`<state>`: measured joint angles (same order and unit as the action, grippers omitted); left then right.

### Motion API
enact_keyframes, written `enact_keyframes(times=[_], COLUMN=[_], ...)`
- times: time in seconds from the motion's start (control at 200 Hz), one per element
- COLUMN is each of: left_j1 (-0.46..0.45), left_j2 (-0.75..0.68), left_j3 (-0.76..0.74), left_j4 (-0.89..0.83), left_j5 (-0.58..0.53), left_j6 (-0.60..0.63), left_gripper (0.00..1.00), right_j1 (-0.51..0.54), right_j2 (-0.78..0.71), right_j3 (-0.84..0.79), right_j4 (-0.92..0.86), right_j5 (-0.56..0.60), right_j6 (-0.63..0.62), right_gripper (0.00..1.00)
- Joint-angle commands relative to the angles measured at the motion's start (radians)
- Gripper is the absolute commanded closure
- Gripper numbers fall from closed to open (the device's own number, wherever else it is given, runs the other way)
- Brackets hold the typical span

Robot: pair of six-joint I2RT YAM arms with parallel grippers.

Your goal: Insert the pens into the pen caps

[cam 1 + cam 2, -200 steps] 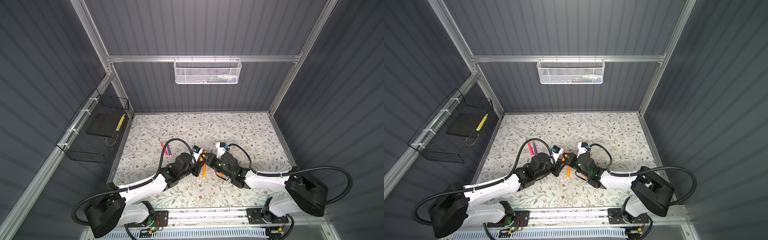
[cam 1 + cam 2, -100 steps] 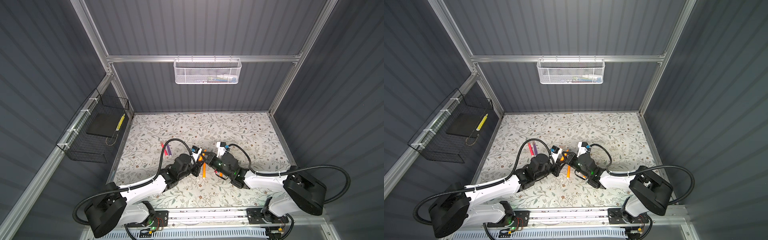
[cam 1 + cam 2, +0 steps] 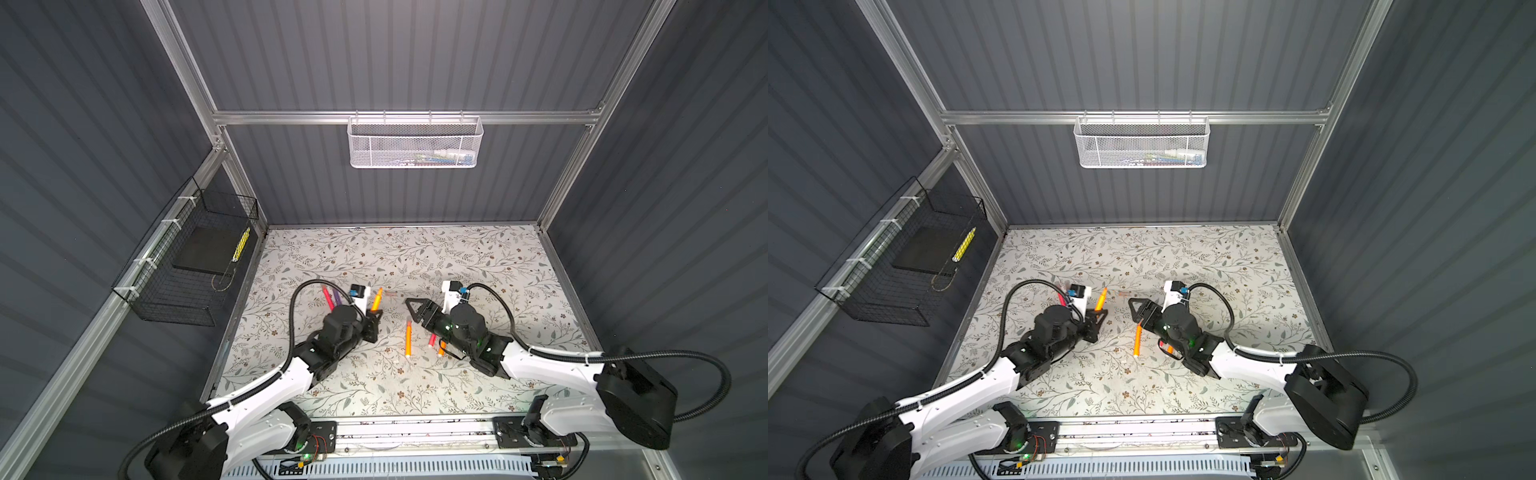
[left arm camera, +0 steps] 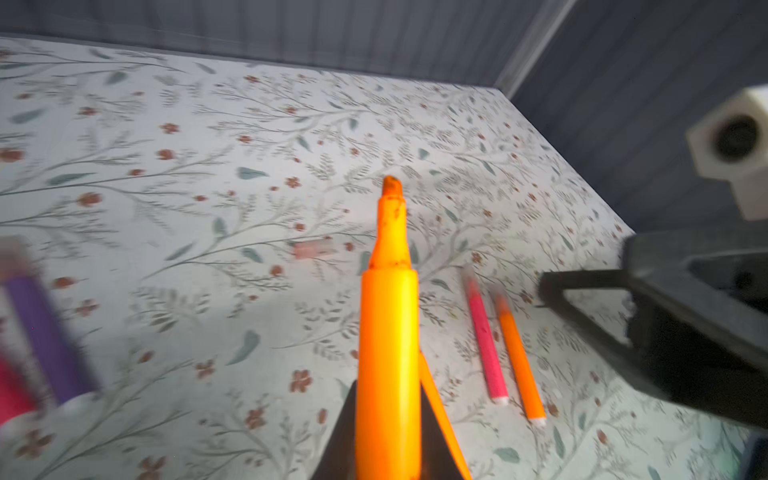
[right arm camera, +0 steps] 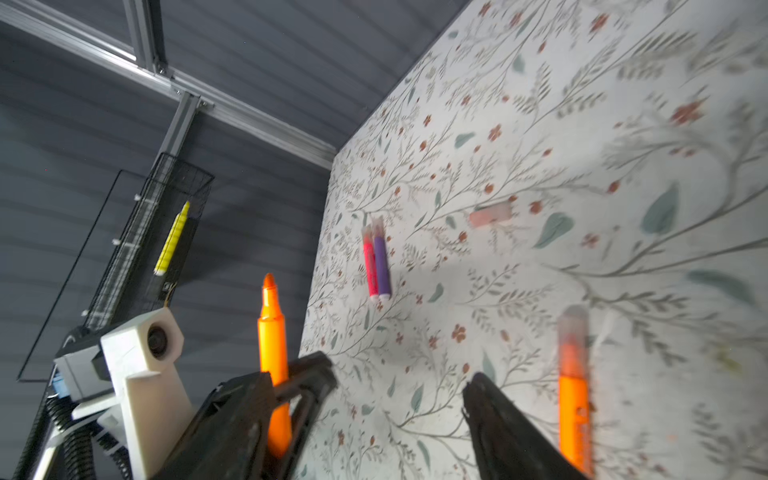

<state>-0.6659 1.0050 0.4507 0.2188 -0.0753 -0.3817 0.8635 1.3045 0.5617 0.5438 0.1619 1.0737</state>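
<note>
- Left jaws are gripping an orange pen low on its barrel, bare tip sticking up and away from the arm. I judge this is keeping the writing end free to take a cap.
- Right jaws are standing wide open with nothing between them, facing the held pen across a gap. They are probably readying to fetch a cap.
- One loose pen cap is lying flat on the counter, near the held pen's tip, between the two arms.
- The other pens are lying aside, seemingly already capped:
  - a pink pen and a purple pen, touching, behind the left arm
  - a lone orange pen mid-counter
  - a second pink pen just beside a third orange pen, partly under the right arm
- Writing: the lone orange pen is showing a faint mark on its barrel, too blurred to read. No brand is legible anywhere.
</note>
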Motion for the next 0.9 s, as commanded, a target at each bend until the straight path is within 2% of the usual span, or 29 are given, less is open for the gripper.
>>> enact_keyframes(times=[0.0,0.16,0.325,0.42,0.555,0.685,0.815,0.89], left_j1=[0.018,0.018,0.017,0.017,0.017,0.017,0.017,0.017], left_j2=[-0.09,-0.191,-0.215,-0.203,-0.186,-0.189,-0.191,-0.19], left_j3=[-0.033,-0.056,-0.064,-0.064,-0.058,-0.061,-0.065,-0.065], left_j4=[-0.065,-0.08,-0.066,-0.06,-0.057,-0.054,-0.05,-0.05], left_j5=[0.066,0.144,0.207,0.209,0.219,0.216,0.21,0.209], left_j6=[-0.035,-0.034,-0.024,-0.023,-0.015,-0.014,-0.013,-0.013], left_gripper=[1.0,1.0,1.0,1.0,1.0,1.0,1.0,1.0], right_j1=[-0.044,-0.095,-0.111,-0.112,-0.116,-0.122,-0.115,-0.119], right_j2=[-0.018,0.108,0.378,0.508,0.611,0.685,0.695,0.722], right_j3=[0.051,0.244,0.552,0.689,0.8,0.882,0.843,0.869], right_j4=[-0.228,-0.481,-0.776,-0.864,-0.912,-0.959,-0.787,-0.768], right_j5=[0.079,0.091,0.112,0.117,0.139,0.082,-0.082,-0.083], right_j6=[-0.123,-0.28,-0.415,-0.472,-0.53,-0.567,-0.648,-0.651], right_gripper=[0.24,0.24,0.26,0.28,0.28,0.3,0.29,0.28])
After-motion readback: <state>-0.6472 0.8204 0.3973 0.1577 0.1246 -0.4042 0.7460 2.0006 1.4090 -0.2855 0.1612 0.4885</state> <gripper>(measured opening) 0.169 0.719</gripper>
